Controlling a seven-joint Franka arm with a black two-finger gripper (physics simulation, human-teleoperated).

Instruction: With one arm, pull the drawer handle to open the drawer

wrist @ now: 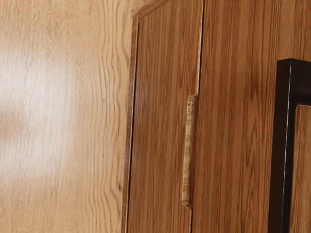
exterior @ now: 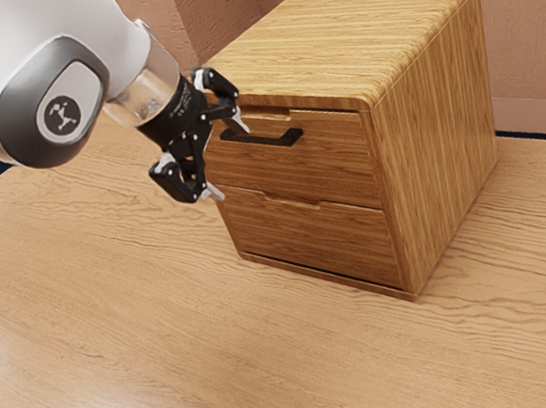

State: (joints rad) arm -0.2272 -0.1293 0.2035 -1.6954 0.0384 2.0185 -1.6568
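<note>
A wooden cabinet (exterior: 410,95) with two drawers stands on the table. The top drawer front (exterior: 332,156) carries a black bar handle (exterior: 262,138); the front looks flush with the lower drawer front (exterior: 307,235). My gripper (exterior: 227,158) is open, its fingers spread one above the other, just off the handle's end nearer the exterior view's left, with nothing between them. In the wrist view the black handle (wrist: 286,145) lies at the side, beyond the seam between the top drawer front (wrist: 238,121) and the lower drawer front (wrist: 163,121).
The wooden table (exterior: 119,335) spreads wide in front of the cabinet and toward the exterior view's left. A wall (exterior: 531,19) runs behind the cabinet. My white arm (exterior: 46,83) comes in from the upper left.
</note>
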